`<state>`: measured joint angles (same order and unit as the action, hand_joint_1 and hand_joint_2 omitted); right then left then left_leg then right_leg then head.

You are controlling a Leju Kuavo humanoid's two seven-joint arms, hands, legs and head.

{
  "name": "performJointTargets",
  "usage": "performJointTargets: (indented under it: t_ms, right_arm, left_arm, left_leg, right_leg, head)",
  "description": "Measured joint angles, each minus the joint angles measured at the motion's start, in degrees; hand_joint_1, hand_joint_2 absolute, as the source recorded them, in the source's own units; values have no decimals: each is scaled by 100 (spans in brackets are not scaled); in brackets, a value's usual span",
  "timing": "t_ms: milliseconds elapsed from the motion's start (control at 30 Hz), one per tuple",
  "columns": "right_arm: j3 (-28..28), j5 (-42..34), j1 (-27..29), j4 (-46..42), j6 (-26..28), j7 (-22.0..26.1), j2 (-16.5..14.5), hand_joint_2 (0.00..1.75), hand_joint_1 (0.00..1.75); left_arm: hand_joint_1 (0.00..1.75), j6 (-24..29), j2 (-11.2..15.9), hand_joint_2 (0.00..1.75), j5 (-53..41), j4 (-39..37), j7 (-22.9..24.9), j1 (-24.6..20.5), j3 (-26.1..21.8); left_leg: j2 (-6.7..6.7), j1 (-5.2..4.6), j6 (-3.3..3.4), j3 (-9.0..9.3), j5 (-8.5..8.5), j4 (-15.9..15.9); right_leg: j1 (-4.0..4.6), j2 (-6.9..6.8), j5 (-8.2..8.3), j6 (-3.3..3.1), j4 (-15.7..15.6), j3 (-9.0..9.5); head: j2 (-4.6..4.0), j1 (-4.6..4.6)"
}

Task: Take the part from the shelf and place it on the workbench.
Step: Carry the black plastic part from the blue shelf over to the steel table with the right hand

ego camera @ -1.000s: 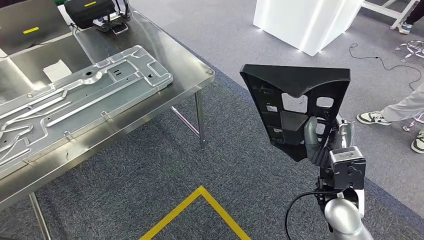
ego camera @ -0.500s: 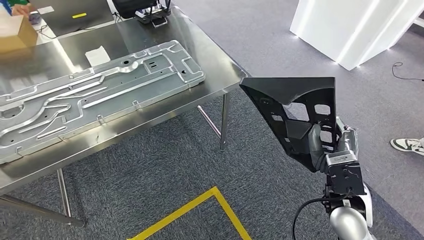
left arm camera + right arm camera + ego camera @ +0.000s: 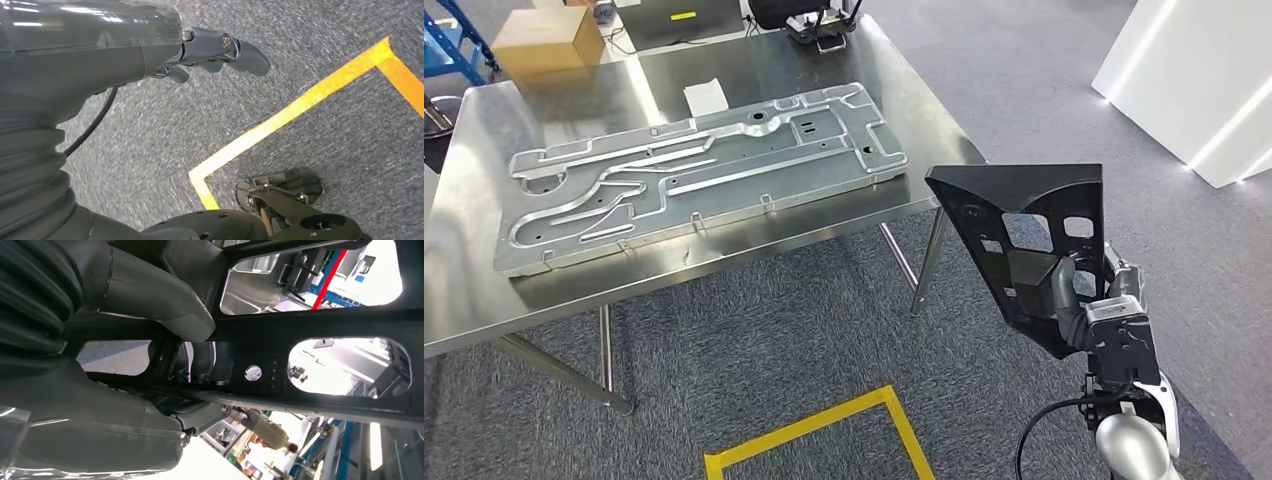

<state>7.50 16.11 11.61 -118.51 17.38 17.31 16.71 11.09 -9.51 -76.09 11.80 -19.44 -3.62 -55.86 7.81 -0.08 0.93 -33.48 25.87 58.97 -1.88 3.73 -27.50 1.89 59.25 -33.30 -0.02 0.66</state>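
My right hand (image 3: 1072, 300) grips a black plastic part (image 3: 1014, 215), a flat triangular panel with several cut-out windows, held upright at the lower right of the head view, off the workbench's right end. Close up, the thumb (image 3: 160, 292) presses one face of the black part (image 3: 320, 322) and the darker fingers wrap around its edge behind it. The steel workbench (image 3: 464, 290) stands to the left, carrying a long stamped metal plate (image 3: 694, 175). My left hand (image 3: 220, 50) hangs over the carpet, fingers loosely extended and holding nothing.
A cardboard box (image 3: 549, 40), a white paper slip (image 3: 705, 97) and dark equipment (image 3: 809, 15) sit along the bench's far side. Yellow floor tape (image 3: 824, 425) marks the grey carpet below. A white lit block (image 3: 1199, 90) stands at the right. A blue frame (image 3: 454, 40) is at the far left.
The camera has turned: the workbench has slid right and come further into view. The black part stays in my right hand, at the same spot in the picture.
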Motion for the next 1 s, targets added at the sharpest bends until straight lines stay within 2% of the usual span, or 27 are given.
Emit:
performJointTargets:
  t_ms: [33,67,100,167,200,233,267,300,333,400,433,467,533,567,633,667,700,733,767,800,833,867,900,933,1000]
  right_arm:
    - [9,1,-1,9,-2,-1,0,175,175]
    - [16,3,-3,14,-4,0,-1,175,175]
    - [23,7,3,17,-4,1,-2,175,175]
    - [47,18,24,19,-7,1,-7,175,175]
    - [59,28,36,20,-7,1,-9,175,175]
    - [71,43,45,20,-8,0,-9,175,175]
    - [81,65,52,20,-8,-2,-10,175,175]
    - [91,86,59,20,-9,-4,-10,175,175]
    - [104,103,65,20,-9,-6,-10,175,175]
    - [139,120,79,19,-8,-8,-10,175,175]
    - [159,122,86,18,-7,-9,-10,175,175]
    - [173,125,91,17,-5,-10,-10,175,175]
    - [188,130,98,15,-4,-14,-11,175,175]
    - [191,134,99,15,-4,-14,-11,175,175]
    - [210,154,112,6,-2,-14,-10,175,175]
    - [229,171,125,1,-2,-16,-11,175,175]
    - [249,188,143,-3,-2,-21,-12,175,175]
    - [266,201,162,-4,-3,-26,-14,175,175]
    - [278,210,177,-4,-4,-26,-20,175,175]
    - [284,215,190,-5,0,-9,-28,175,175]
    - [289,218,197,-12,9,22,-39,175,175]
    - [293,223,200,-26,22,63,-56,175,175]
    - [294,233,200,-42,39,105,-79,175,175]
    - [293,251,200,-63,56,138,-105,175,175]
    - [289,293,212,-99,87,184,-159,175,175]
  left_arm:
    - [0,-7,-2,175,2,0,-9,10,-1]
    - [0,-16,-3,175,5,0,-19,17,-2]
    - [0,-25,-3,175,9,1,-31,14,-3]
    - [0,-39,-3,175,16,2,-51,-13,-3]
    - [0,-42,-2,175,17,2,-55,-30,-3]
    - [0,-43,-1,175,16,2,-53,-43,-3]
    - [0,-43,-1,175,15,2,-47,-50,-4]
    - [0,-43,0,175,10,2,-40,-51,-4]
    - [0,-43,0,175,5,2,-34,-49,-5]
    - [0,-48,-1,175,-10,2,-27,-50,-5]
    - [0,-56,-4,175,-16,2,-26,-55,-4]
    - [0,-65,-11,175,-23,2,-26,-56,-3]
    - [0,-79,-29,175,-28,1,-28,-45,-1]
    - [0,-80,-47,175,-29,1,-29,-39,-1]
    - [0,-79,-78,175,-45,0,-27,-49,0]
    - [0,-77,-94,175,-57,0,-22,-57,1]
    - [0,-74,-102,175,-69,0,-15,-64,2]
    - [0,-70,-109,175,-79,0,-9,-67,3]
    - [0,-66,-114,175,-85,0,-4,-67,3]
    - [0,-59,-120,175,-96,0,-4,-70,5]
    - [0,-52,-125,175,-106,0,-6,-72,7]
    - [0,-46,-133,175,-116,0,-9,-73,10]
    - [0,-41,-139,175,-123,0,-11,-75,14]
    - [0,-39,-143,175,-124,0,-14,-74,16]
    - [0,-38,-147,175,-122,0,-26,-71,18]
  left_leg:
    - [21,8,-31,-9,3,-2]
    - [-67,3,-63,-26,36,39]
    - [-219,-5,-93,-80,121,163]
    - [-584,-9,-140,-345,446,747]
    - [-661,1,-157,-533,620,1128]
    - [-688,9,-170,-687,724,1437]
    - [-697,14,-177,-754,725,1573]
    - [-711,16,-175,-710,618,1488]
    - [-754,14,-161,-559,431,1195]
    - [-1009,-26,-96,-170,107,427]
    - [-1116,-50,-54,-50,36,176]
    - [-1180,-73,-15,1,25,54]
    - [-1084,-84,52,-2,26,15]
    - [-1020,-74,84,15,12,-17]
    - [-892,-44,155,62,-28,-85]
    - [-824,-35,176,68,-39,-100]
    - [-753,-36,191,66,-43,-101]
    - [-676,-39,197,63,-43,-97]
    - [-598,-42,198,65,-41,-89]
    - [-533,-44,199,72,-33,-79]
    - [-473,-43,196,86,-21,-67]
    - [-420,-42,187,103,-3,-55]
    - [-381,-54,169,113,19,-35]
    - [-339,-62,145,113,37,-19]
    - [-299,-73,89,91,52,-4]
  right_leg:
    - [-3,-68,4,-31,-12,13]
    - [-9,-133,5,-69,-31,35]
    - [-16,-209,5,-111,-53,59]
    - [-8,-367,-9,-177,-76,96]
    - [2,-453,-21,-195,-75,104]
    - [9,-538,-33,-201,-72,112]
    - [12,-618,-47,-200,-69,122]
    - [14,-694,-63,-193,-66,139]
    - [15,-764,-81,-180,-65,165]
    - [36,-889,-127,-136,-59,223]
    - [51,-944,-146,-106,-57,244]
    - [68,-1001,-160,-76,-59,259]
    - [78,-1109,-176,-13,-84,294]
    - [70,-1075,-205,21,-77,317]
    - [46,-777,-408,68,185,229]
    - [39,-587,-579,74,495,79]
    - [38,-465,-751,72,871,-124]
    - [40,-413,-865,71,1217,-324]
    - [43,-398,-868,70,1411,-459]
    - [43,-391,-747,66,1396,-497]
    - [42,-386,-527,57,1167,-431]
    - [39,-374,-274,44,801,-296]
    - [43,-348,-93,27,444,-156]
    - [48,-321,11,7,176,-51]
    - [67,-281,15,-34,0,8]
  head:
    - [0,1]
    - [0,-5]
    - [0,-17]
    - [0,-42]
    - [0,-49]
    - [0,-47]
    - [0,-48]
    - [0,-48]
    - [0,-48]
    - [0,-49]
    - [0,-44]
    - [0,-42]
    - [0,-37]
    - [0,-32]
    - [0,-18]
    - [0,-9]
    - [0,-8]
    - [0,-6]
    - [0,-7]
    - [0,-7]
    - [0,-6]
    - [0,-5]
    - [0,-5]
    - [0,-8]
    - [0,-11]
